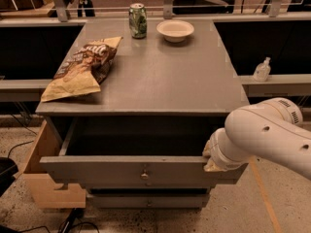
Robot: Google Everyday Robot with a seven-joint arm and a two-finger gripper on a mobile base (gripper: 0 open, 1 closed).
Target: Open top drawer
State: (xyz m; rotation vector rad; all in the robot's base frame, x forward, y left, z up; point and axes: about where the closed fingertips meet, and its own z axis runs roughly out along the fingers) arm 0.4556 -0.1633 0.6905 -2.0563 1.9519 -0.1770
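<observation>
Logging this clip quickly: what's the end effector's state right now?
End effector: cannot be told; it sits at the right end of the front panel of the top drawer, which stands pulled out.

We see only a bit of the gripper (209,155), at 4 o'clock, by the right end of the top drawer (116,171). The big white arm (265,132) covers most of it, and the picture's right edge cuts the arm off. The drawer's inside is too dark for us to see. At 6 o'clock the lower drawers (146,199) are mostly hidden under it. We cannot read the can (138,20) at 12 o'clock.
</observation>
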